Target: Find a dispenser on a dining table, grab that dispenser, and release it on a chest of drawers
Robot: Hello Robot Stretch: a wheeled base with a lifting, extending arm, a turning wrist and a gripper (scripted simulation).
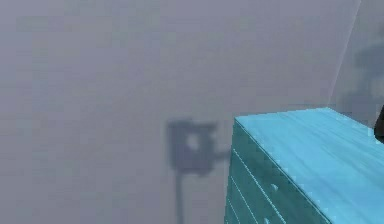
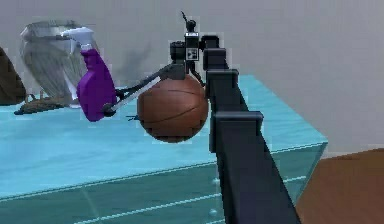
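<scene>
A purple dispenser with a white nozzle hangs tilted at the far end of my gripper, just above the top of a turquoise chest of drawers. The gripper holds the dispenser. My dark arm rises from the bottom edge of the arm side view and reaches out over the chest. The same chest stands at the forward view's lower right, against a plain grey wall.
A brown basketball rests on the chest top, close to the arm and just right of the dispenser. A clear glass vessel and a dark brown object stand farther left. Brown floor shows at the lower right.
</scene>
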